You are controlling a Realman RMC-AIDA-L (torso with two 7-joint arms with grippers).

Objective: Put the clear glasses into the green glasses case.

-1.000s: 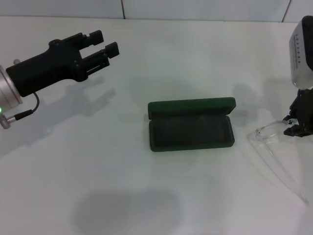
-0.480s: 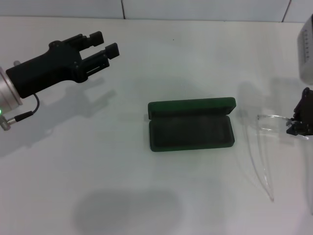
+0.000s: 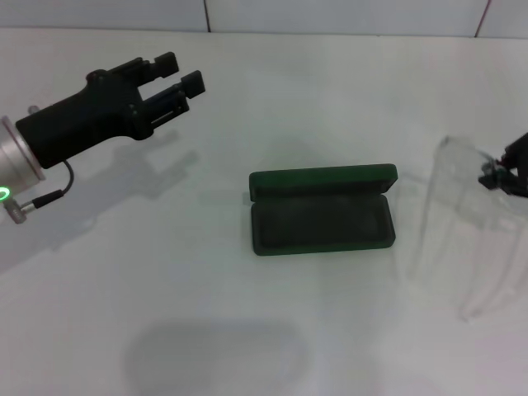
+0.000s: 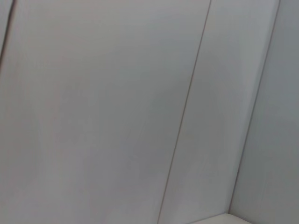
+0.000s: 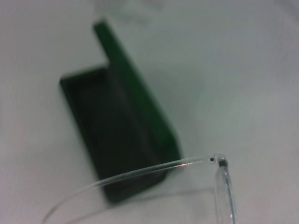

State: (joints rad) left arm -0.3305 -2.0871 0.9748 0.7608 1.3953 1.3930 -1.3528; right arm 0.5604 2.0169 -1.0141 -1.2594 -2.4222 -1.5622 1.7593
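Observation:
The green glasses case [image 3: 322, 210] lies open in the middle of the white table, lid raised at the back, dark lining showing. To its right the clear glasses [image 3: 459, 216] hang in the air with their arms trailing down. My right gripper [image 3: 505, 169], at the right edge of the head view, is shut on their frame. In the right wrist view a clear arm and hinge of the glasses [image 5: 140, 171] cross in front of the case [image 5: 121, 135]. My left gripper [image 3: 183, 71] hovers open and empty over the far left of the table.
The white table [image 3: 206, 313] carries nothing else. A white panelled wall [image 3: 330, 15] runs along its back edge. The left wrist view shows only wall panels [image 4: 117, 107].
My right gripper has lifted and drawn back, raising the clear glasses off the table so that they now hang to the right of the case. The left arm has barely moved.

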